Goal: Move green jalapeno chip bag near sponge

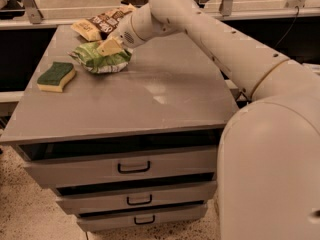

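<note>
Where the grey cabinet top (165,94) runs toward its left edge, the sponge (56,75) lies flat, dark green scrub side up and pale yellow foam showing along its front. Just to its right and a little farther back sits the green jalapeno chip bag (97,61). It is crumpled and rests on the top, near the sponge but not touching it, with a strip of bare grey surface between them. Behind the green bag, at the rear left of the top, lies a brown and tan chip bag (97,25), apart from it. The gripper (111,47) is down on the upper right part of the green bag, its pale yellow tip against the crinkled foil. Whether it is clamped on the bag or only resting there cannot be told. From it the white arm (225,44) rises, then slopes down to the right into the robot's broad white body (270,174), which fills the lower right corner. Below the top, three drawers (134,167) with dark handles are stacked.
</note>
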Controlling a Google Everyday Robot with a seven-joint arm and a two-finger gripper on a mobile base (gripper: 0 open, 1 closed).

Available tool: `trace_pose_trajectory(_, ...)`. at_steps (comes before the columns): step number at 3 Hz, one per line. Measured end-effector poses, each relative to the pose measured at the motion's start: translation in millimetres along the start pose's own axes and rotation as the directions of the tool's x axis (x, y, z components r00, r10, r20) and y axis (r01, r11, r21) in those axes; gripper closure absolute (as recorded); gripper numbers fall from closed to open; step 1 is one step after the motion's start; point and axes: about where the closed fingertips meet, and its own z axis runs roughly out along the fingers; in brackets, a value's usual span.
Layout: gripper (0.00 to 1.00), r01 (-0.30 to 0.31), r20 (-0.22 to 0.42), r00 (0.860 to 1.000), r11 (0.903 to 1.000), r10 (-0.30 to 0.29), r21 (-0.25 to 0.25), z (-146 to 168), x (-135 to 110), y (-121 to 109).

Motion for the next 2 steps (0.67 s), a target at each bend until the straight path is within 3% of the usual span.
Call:
trace_pose_trajectory(1, 0.0, -0.003, 0.034, 0.999, 0.9999, 0.003, 0.015, -15.6, -8.9, -3.0)
trace_pose_trajectory(2, 0.0, 0.004, 0.092, 0.996, 1.0, -0.004, 0.009, -51.9, -9.4, -9.0)
